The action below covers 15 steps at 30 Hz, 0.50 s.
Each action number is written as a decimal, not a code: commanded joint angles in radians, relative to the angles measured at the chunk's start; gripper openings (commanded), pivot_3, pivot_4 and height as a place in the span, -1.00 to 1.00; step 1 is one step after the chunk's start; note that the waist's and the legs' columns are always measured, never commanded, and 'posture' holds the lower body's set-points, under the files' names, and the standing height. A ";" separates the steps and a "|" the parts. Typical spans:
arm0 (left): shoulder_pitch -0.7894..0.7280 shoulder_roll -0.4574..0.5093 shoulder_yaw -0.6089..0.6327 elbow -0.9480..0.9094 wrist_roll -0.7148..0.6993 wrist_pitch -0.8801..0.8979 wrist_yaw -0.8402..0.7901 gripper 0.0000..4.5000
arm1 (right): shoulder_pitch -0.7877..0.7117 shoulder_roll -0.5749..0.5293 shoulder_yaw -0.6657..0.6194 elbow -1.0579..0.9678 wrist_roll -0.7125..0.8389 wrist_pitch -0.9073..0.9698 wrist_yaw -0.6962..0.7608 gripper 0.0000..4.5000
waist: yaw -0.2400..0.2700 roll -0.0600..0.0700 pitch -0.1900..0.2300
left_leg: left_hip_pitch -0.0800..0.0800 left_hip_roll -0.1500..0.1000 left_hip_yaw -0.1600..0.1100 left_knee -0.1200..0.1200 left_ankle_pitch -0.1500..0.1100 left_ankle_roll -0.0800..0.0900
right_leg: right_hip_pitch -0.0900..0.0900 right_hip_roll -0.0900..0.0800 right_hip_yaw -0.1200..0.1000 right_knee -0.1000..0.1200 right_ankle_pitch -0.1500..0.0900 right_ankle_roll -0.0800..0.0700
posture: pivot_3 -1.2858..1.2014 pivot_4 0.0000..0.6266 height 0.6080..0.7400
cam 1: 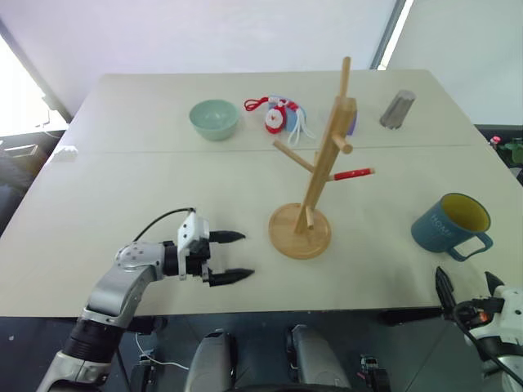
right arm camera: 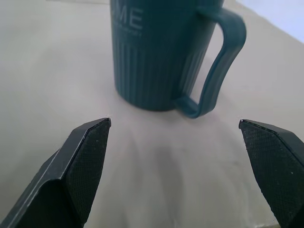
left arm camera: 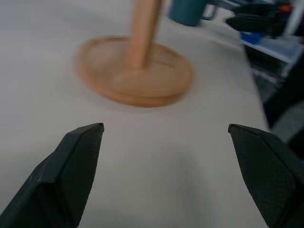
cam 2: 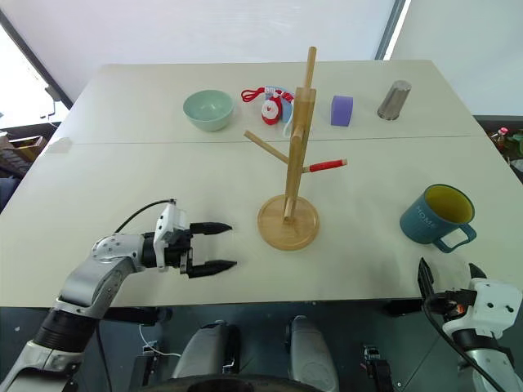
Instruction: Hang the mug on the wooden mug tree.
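Standing upright on the table (cam 1: 122,188), the teal-blue mug (cam 1: 449,223) is being left ungrasped near the right edge, its loop handle turned toward the near right corner and its yellow interior facing up. The right gripper (cam 1: 467,282) is being held just short of the mug at the table's near edge, fingers spread wide and nothing between them; the mug is being framed between those fingers in the right wrist view. The wooden mug tree (cam 1: 315,175) is being kept at mid-table, well apart from the mug, its red-tipped peg (cam 1: 354,174) pointing right. The left gripper (cam 1: 233,256) is being held released and empty just left of the tree's disc base.
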State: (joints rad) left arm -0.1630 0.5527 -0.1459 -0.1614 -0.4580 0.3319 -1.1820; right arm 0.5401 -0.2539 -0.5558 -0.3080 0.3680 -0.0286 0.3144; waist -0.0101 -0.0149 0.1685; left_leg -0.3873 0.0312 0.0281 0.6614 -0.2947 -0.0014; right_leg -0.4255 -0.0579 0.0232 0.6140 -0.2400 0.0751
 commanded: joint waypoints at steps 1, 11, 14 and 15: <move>-0.026 0.003 -0.019 -0.100 -0.064 0.060 -0.021 1.00 | -0.017 0.002 -0.041 -0.027 -0.002 -0.007 -0.049 0.98 | -0.001 0.000 0.000 | 0.000 0.000 0.000 0.000 0.000 0.000 | 0.000 0.000 0.000 0.000 0.000 0.000 | 0.03 -0.52 1.00; -0.051 -0.029 -0.047 -0.175 -0.080 0.095 0.008 1.00 | -0.108 -0.011 -0.044 0.032 -0.061 0.007 -0.159 0.98 | -0.002 0.001 0.000 | 0.000 0.000 0.000 0.001 0.000 0.000 | 0.000 0.007 0.000 0.001 0.000 0.000 | 0.03 -0.52 1.00; -0.046 -0.032 -0.050 -0.170 -0.069 0.083 0.019 1.00 | -0.137 -0.019 -0.039 0.050 -0.087 0.016 -0.189 0.98 | -0.002 0.001 0.000 | 0.000 0.000 -0.001 0.001 0.000 0.000 | 0.000 0.010 0.000 0.001 0.000 0.000 | 0.03 -0.52 1.00; -0.044 -0.034 -0.050 -0.169 -0.066 0.080 0.023 1.00 | -0.146 -0.019 -0.039 0.057 -0.092 0.021 -0.199 0.98 | -0.002 0.001 0.000 | 0.000 0.000 0.000 0.002 0.000 0.001 | 0.000 0.010 0.001 0.001 0.000 0.000 | 0.03 -0.52 1.00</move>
State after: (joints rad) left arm -0.2082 0.5231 -0.1903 -0.2991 -0.5224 0.4254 -1.1663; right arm 0.3985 -0.2569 -0.5665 -0.2461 0.2878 -0.0057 0.1350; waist -0.0124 -0.0143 0.1681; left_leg -0.3869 0.0313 0.0277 0.6635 -0.2944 -0.0009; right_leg -0.4255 -0.0473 0.0243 0.6164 -0.2400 0.0755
